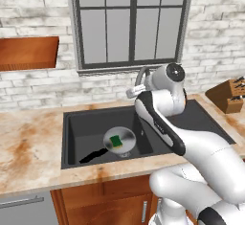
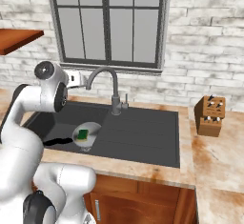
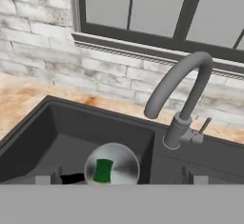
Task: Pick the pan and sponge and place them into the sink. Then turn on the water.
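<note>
The pan (image 1: 119, 139) lies in the basin of the sink (image 1: 76, 123), its black handle running toward the near left corner, and the sponge (image 1: 116, 141) sits inside the pan. What is left is the water. The tap (image 3: 183, 94) stands at the far edge of the sink, right of the pan, with a thin lever (image 3: 205, 124) sticking out of its right side.

The gripper (image 2: 78, 79) hangs above the basin, left of the tap, its fingers spread wide and pinching nothing.

The lever looks like stiff, smooth metal — slippery, and thin enough that a push with one finger seems safer than a pinch. The pan should be rigid and fairly heavy, best taken by the handle; the sponge is soft and light.

No brand, label or writing can be read — the knife block (image 2: 209, 115) on the counter (image 2: 219, 161) to the right is plain too.
</note>
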You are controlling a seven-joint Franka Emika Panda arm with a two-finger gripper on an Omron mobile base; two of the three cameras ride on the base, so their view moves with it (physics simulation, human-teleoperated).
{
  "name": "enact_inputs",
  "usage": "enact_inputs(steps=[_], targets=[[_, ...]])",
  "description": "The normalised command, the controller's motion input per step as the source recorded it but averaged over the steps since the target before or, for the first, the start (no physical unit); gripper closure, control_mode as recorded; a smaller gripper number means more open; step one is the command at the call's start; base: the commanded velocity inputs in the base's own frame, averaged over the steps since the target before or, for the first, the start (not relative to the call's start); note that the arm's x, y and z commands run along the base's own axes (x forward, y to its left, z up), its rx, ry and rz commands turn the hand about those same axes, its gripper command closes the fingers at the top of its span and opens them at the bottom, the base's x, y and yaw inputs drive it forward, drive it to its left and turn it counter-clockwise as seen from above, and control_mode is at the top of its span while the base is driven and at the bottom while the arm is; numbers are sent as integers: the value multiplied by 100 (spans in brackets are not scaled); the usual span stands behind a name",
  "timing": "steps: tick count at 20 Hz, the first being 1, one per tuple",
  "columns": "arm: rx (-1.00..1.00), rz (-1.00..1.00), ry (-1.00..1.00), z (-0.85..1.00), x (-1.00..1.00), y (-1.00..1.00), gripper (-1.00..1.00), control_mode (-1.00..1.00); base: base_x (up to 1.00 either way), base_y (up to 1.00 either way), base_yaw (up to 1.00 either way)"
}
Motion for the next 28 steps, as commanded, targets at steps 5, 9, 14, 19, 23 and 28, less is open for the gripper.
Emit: enact_inputs(steps=[5, 9, 14, 19, 23, 28], targets=[[0, 0, -9, 0, -16, -74, -100, -100, 0, 0, 0], [2, 1, -6, -2, 0, -83, -100, -100, 0, 0, 0], [3, 4, -6, -2, 0, -72, -100, -100, 0, 0, 0], [0, 5, -8, -9, 0, -38, -100, -100, 0, 0, 0], [-1, 4, -8, -25, 0, -1, -100, -100, 0, 0, 0], [-2, 0, -4, -34, 0, 0, -100, -100, 0, 0, 0]])
